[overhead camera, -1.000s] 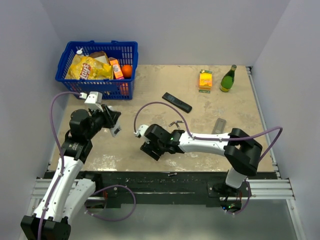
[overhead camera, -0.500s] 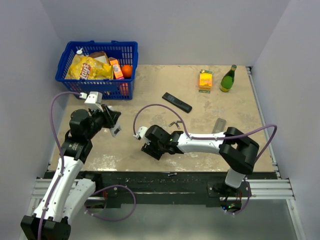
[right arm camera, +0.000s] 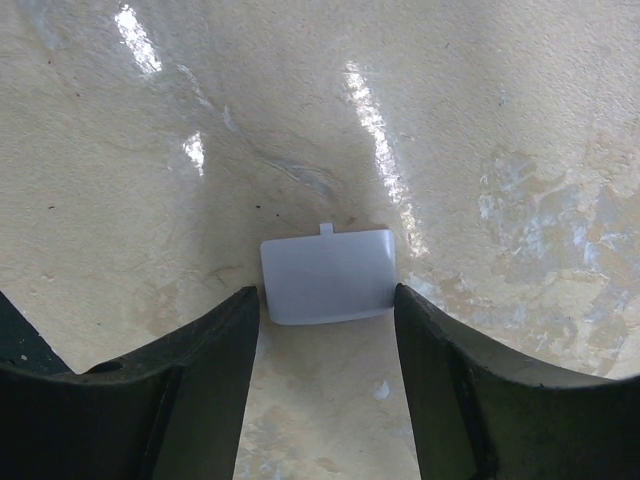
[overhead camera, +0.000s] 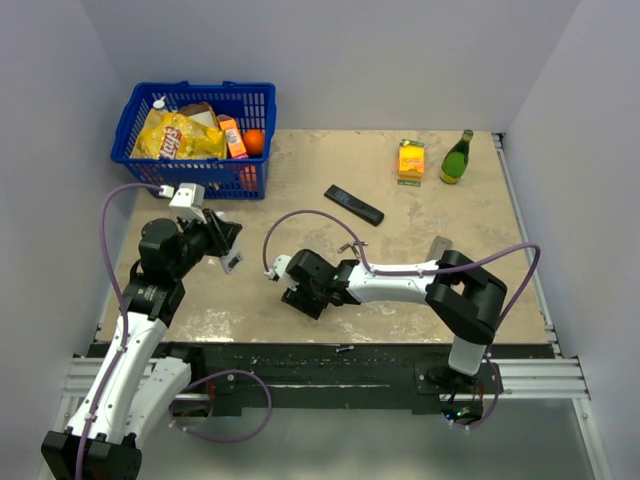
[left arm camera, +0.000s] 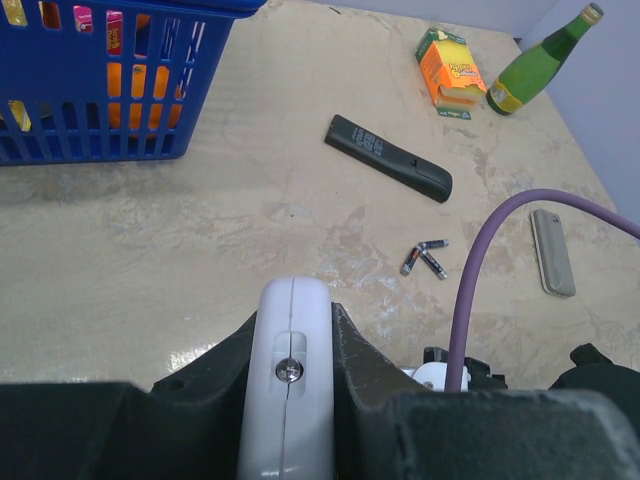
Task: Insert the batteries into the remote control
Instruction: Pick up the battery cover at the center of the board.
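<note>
Movement is recorded in the right arm only: over the last second its elbow has been drawn leftward and the jaws of the right gripper (right arm camera: 325,300) have been narrowed. They are now set astride a small pale cover plate (right arm camera: 328,275) lying flat on the worktop (right arm camera: 480,120), at or just off its side edges; a firm hold is not shown. The left gripper (overhead camera: 230,255) is held closed and unmoved; whether the white piece between its jaws is a held thing cannot be told. Recovery of the plate is judged the step in hand; loading is not begun.

The batteries (left arm camera: 425,258) are found loose on the worktop beyond, near the black remote (left arm camera: 390,172) but apart from it. The near edge lies close to the right gripper. Open worktop is left between the two grippers; the purple cable (overhead camera: 300,212) arches near the batteries.
</note>
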